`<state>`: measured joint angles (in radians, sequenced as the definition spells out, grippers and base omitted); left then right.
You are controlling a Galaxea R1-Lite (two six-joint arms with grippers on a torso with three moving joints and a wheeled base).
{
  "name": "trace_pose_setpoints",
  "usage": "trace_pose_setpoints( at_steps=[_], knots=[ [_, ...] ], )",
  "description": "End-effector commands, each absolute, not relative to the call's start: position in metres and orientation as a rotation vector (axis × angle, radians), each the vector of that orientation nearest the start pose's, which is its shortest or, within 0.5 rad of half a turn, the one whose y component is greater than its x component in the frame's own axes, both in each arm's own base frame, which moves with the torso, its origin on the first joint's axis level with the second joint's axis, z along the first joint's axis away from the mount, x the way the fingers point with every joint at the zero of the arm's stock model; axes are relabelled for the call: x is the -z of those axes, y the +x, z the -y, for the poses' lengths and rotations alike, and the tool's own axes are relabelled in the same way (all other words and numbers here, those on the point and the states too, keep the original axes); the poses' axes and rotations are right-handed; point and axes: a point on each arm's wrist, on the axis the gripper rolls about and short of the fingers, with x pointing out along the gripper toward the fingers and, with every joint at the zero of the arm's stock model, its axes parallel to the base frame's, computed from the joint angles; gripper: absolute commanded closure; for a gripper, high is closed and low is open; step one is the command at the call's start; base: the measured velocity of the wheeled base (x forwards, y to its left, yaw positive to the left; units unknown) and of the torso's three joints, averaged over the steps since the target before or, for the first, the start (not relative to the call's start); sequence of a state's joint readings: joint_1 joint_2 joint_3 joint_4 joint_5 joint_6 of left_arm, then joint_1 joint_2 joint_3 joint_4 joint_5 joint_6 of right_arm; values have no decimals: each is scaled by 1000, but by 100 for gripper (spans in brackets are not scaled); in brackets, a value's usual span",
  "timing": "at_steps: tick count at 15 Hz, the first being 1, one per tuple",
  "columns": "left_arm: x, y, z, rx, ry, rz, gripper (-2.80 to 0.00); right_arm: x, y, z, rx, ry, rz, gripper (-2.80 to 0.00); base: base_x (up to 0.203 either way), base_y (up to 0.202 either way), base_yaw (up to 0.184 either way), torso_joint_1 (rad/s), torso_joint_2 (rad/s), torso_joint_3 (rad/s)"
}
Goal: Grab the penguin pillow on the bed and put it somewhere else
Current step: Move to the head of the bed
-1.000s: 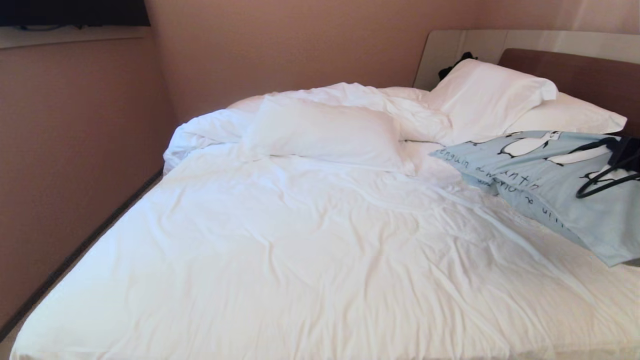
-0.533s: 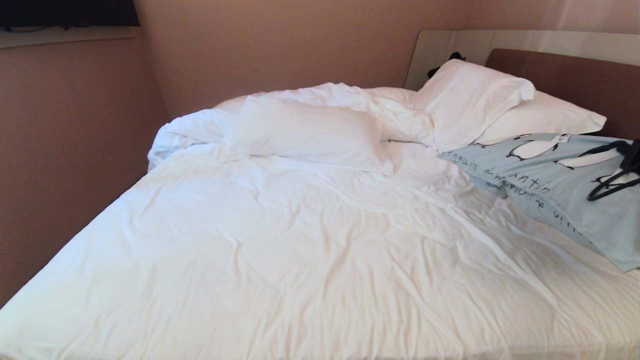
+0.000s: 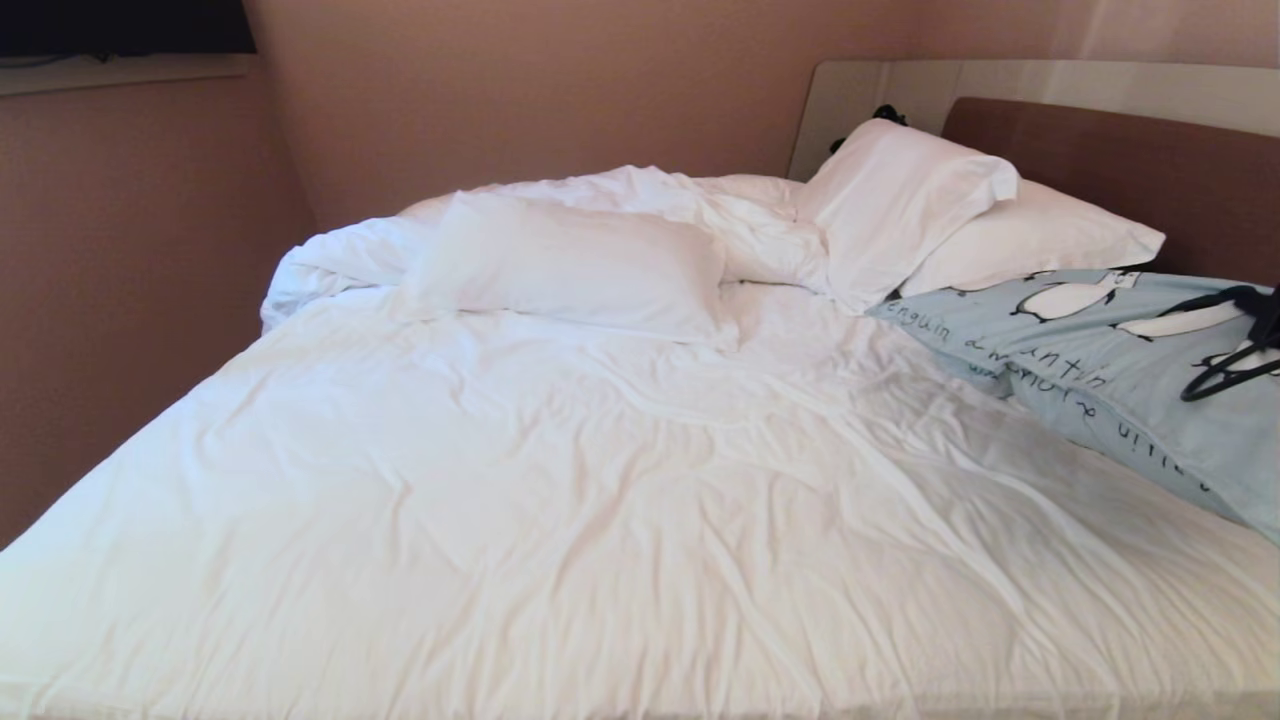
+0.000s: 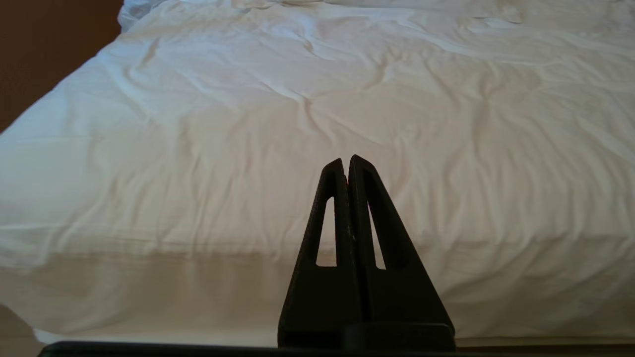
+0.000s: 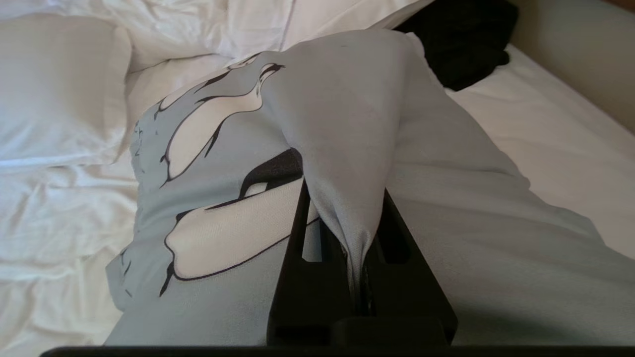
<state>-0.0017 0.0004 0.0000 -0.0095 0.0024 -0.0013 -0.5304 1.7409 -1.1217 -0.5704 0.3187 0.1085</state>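
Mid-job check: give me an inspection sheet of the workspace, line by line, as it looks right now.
Surface: bed, rumpled white duvet.
Job's things: penguin pillow at the bed's right side by the headboard, a fold of its cover pinched and pulled up.
Clutter: three white pillows, one mid-bed, two stacked at the headboard; dark item behind them.
Grippers: right gripper shut on the penguin pillow's fabric; left gripper shut, empty, low at the foot of the bed.
Cables: none over the penguin pillow.
Surroundings: pinkish walls, dark screen top left.
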Motion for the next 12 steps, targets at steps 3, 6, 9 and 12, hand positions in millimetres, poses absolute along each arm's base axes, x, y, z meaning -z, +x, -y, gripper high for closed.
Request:
trace_pose_setpoints(
  at_steps=[3,6,9,12],
  knots=[
    [-77,-23,0,-2,-2,9,0,-251,295,165,212,127,-29,0,0,-193,2,1,1,3],
    [-76,-23,0,-2,-2,9,0,-251,295,165,212,127,-30,0,0,-192,1,2,2,0],
    [-76,-23,0,-2,-2,9,0,-252,295,165,212,123,-20,0,0,-192,-1,5,5,3],
    [-76,-23,0,-2,-2,9,0,-252,295,165,212,123,-19,0,0,-190,1,1,3,2]
  ],
)
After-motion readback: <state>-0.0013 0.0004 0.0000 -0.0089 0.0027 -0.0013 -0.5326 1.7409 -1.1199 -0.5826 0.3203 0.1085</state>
